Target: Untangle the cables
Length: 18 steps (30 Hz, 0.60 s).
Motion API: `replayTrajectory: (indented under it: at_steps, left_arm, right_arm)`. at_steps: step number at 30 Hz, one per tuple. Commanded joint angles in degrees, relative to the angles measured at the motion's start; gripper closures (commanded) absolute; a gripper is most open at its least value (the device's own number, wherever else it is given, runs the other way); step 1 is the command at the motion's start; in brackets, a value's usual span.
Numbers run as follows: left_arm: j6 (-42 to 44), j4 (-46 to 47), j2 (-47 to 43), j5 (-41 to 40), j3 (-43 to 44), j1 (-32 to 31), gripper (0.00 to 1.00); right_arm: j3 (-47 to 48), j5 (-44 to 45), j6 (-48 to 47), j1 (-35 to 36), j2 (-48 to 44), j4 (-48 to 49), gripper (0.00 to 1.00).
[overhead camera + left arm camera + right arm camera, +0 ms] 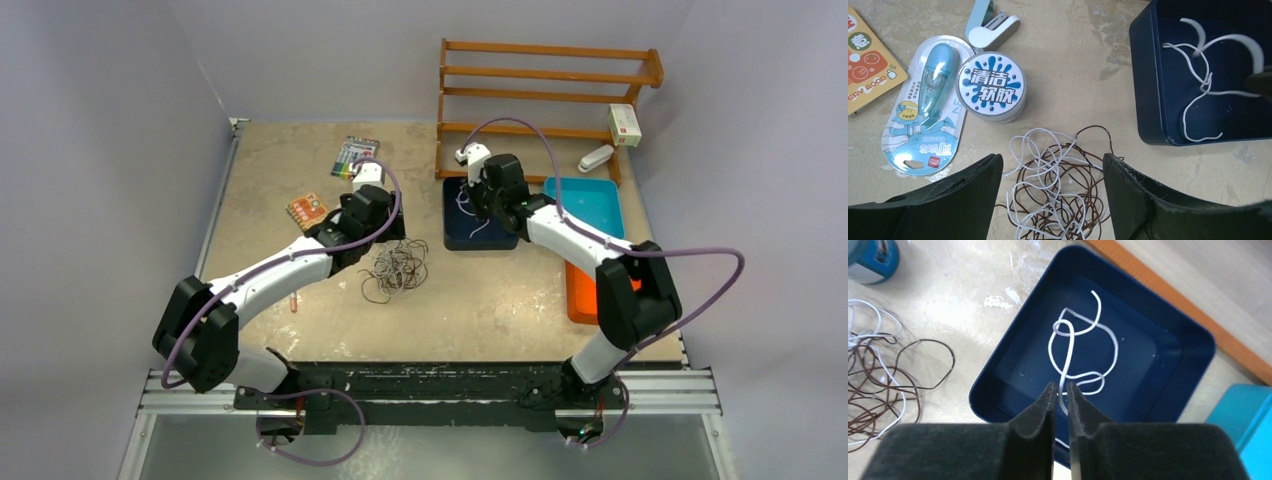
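A tangle of thin white and dark brown cables (395, 268) lies on the table in front of the left arm. My left gripper (396, 236) is open, its jaws on either side of the tangle (1058, 190) and well above it. A separate white cable (1070, 347) lies in loops inside a navy tray (998, 370). My right gripper (1061, 387) hovers over the tray. Its jaws are nearly closed, with the end of that white cable running between them. The tangle also shows at the left of the right wrist view (873, 385).
A round tin (990, 85), a correction-tape pack (923, 110) and a small stapler (990, 25) lie just beyond the tangle. An orange card (306, 210) and a pen pack (355, 155) are behind. At the right stand a wooden rack (545, 75), a cyan tray (600, 200) and an orange tray (578, 295).
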Motion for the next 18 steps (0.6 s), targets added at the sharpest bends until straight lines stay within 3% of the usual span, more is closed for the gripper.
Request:
replayTrajectory:
  at_steps: [1, 4, 11, 18]
  left_arm:
    - [0.3, 0.8, 0.0, -1.2, 2.6, 0.4, 0.26]
    - [-0.4, 0.1, -0.2, -2.4, 2.4, 0.5, 0.22]
    - [-0.8, 0.1, -0.7, -1.9, 1.2, 0.8, 0.21]
    - [-1.3, 0.1, -1.1, 1.0, -1.0, 0.8, 0.3]
  right_arm:
    - [1.8, -1.6, 1.8, -0.2, 1.7, 0.5, 0.8]
    - [1.8, -1.7, 2.2, -0.1, 0.7, 1.5, 0.71]
    - [1.5, -3.9, 2.3, -0.2, -2.4, 2.6, 0.62]
    - [-3.3, -13.5, 6.6, -0.2, -6.8, 12.9, 0.59]
